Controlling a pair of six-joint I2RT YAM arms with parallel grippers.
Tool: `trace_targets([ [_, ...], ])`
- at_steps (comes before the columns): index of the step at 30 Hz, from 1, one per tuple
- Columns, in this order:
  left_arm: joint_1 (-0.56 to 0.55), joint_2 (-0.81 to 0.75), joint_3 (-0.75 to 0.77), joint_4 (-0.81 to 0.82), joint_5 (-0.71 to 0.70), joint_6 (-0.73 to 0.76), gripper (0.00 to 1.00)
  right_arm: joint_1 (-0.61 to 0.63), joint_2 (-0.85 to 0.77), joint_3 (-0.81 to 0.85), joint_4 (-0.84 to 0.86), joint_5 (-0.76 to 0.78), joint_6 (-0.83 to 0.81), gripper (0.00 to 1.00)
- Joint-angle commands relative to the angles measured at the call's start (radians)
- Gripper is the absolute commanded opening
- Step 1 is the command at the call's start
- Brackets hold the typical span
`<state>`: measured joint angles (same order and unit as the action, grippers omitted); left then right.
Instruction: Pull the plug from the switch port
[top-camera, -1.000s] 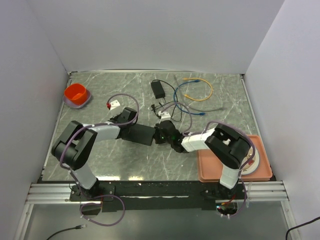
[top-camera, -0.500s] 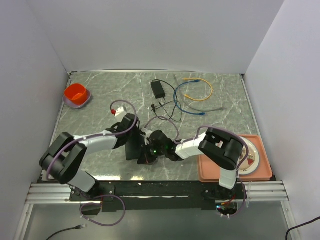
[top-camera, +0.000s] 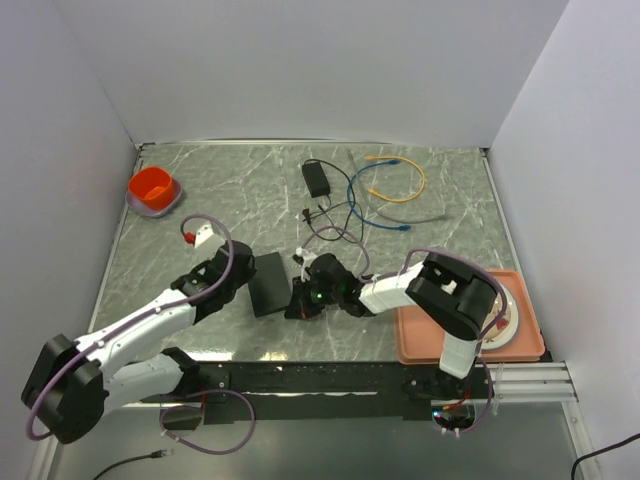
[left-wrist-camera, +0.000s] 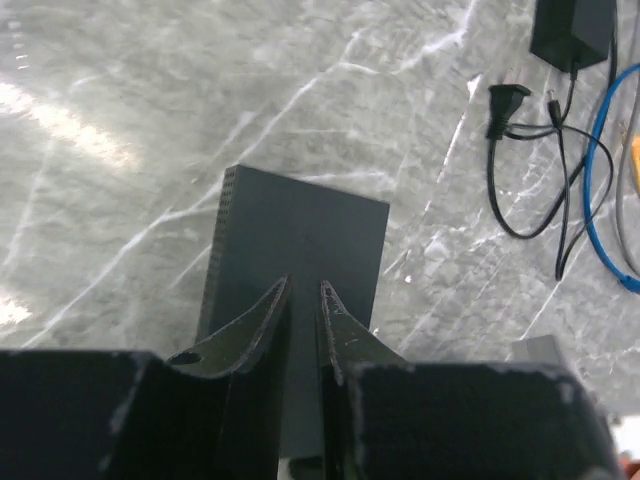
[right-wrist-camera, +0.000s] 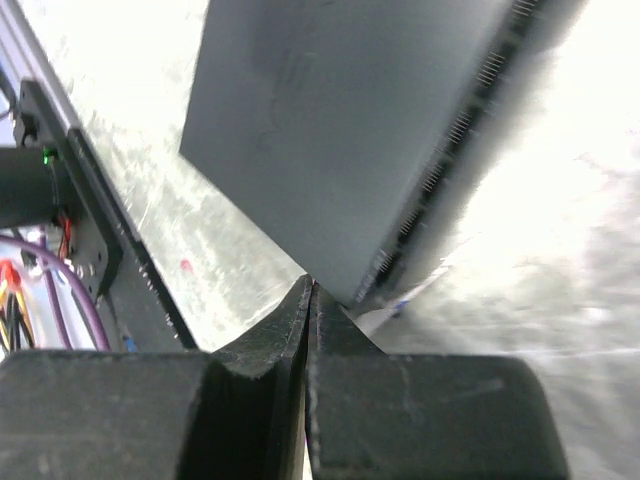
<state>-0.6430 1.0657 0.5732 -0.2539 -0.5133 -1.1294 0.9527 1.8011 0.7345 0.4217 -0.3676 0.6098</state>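
The flat matte-black switch box (top-camera: 270, 282) lies on the marble table, and also shows in the left wrist view (left-wrist-camera: 300, 240) and the right wrist view (right-wrist-camera: 340, 130). My left gripper (top-camera: 248, 290) hovers over its left edge; its fingers (left-wrist-camera: 303, 290) are almost shut with a narrow gap and hold nothing. My right gripper (top-camera: 297, 305) is at the box's near right corner, fingers (right-wrist-camera: 311, 285) pressed together. A thin blue-and-white bit (right-wrist-camera: 405, 297) shows under that corner. The port and plug are hidden, so I cannot tell if they are joined.
A black adapter brick (top-camera: 317, 179) with thin leads, a blue cable (top-camera: 352, 205) and a yellow cable (top-camera: 400, 182) lie at the back. An orange bowl (top-camera: 153, 190) sits far left. A salmon tray (top-camera: 440, 345) with a white plate (top-camera: 507, 320) is near right.
The box has turned from lying crosswise to pointing away from me and slid nearer. My left arm has drawn back to the near left. My right gripper stayed by the box.
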Motion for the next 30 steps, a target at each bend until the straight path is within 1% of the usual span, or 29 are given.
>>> trace_targets([
  [1, 0.000, -0.064, 0.004, -0.160, -0.071, -0.084, 0.22, -0.032, -0.015, -0.020, -0.099, 0.081, -0.048, 0.00],
  [5, 0.000, -0.087, -0.036, -0.240, -0.106, -0.176, 0.22, -0.022, -0.124, -0.056, -0.124, 0.113, -0.085, 0.00],
  [6, 0.000, -0.084, -0.042, -0.258, -0.122, -0.202, 0.22, -0.020, -0.181, -0.076, -0.132, 0.149, -0.087, 0.00],
  [7, 0.000, -0.073, -0.052, -0.277, -0.123, -0.258, 0.21, -0.019, -0.206, -0.083, -0.139, 0.162, -0.088, 0.00],
  [9, 0.000, -0.062, -0.061, -0.312, -0.107, -0.302, 0.20, -0.023, -0.242, -0.061, -0.190, 0.197, -0.094, 0.00],
  [11, 0.000, -0.044, -0.087, -0.305, -0.079, -0.349, 0.18, -0.034, -0.241, -0.021, -0.233, 0.216, -0.117, 0.00],
  [14, 0.000, -0.032, -0.145, -0.224, -0.016, -0.356, 0.18, -0.068, -0.212, 0.051, -0.267, 0.210, -0.134, 0.00],
  [17, 0.002, 0.008, -0.177, -0.162, 0.030, -0.336, 0.17, -0.114, -0.146, 0.118, -0.276, 0.179, -0.133, 0.00],
  [18, 0.002, 0.043, -0.183, -0.124, 0.042, -0.323, 0.16, -0.129, -0.110, 0.146, -0.270, 0.167, -0.131, 0.00],
  [21, 0.002, 0.115, -0.197, -0.021, 0.104, -0.287, 0.12, -0.175, -0.045, 0.201, -0.268, 0.138, -0.124, 0.00],
  [24, 0.000, 0.167, -0.214, 0.073, 0.200, -0.254, 0.08, -0.198, 0.015, 0.265, -0.299, 0.108, -0.130, 0.00],
  [25, 0.000, 0.180, -0.220, 0.146, 0.228, -0.244, 0.06, -0.203, 0.027, 0.279, -0.314, 0.101, -0.137, 0.00],
  [26, -0.001, 0.194, -0.220, 0.172, 0.281, -0.236, 0.05, -0.212, 0.041, 0.307, -0.325, 0.090, -0.142, 0.00],
  [28, -0.010, 0.238, -0.210, 0.234, 0.321, -0.225, 0.03, -0.221, 0.070, 0.328, -0.339, 0.068, -0.154, 0.00],
  [30, -0.053, 0.284, -0.184, 0.246, 0.343, -0.236, 0.02, -0.242, 0.093, 0.358, -0.357, 0.039, -0.159, 0.00],
])
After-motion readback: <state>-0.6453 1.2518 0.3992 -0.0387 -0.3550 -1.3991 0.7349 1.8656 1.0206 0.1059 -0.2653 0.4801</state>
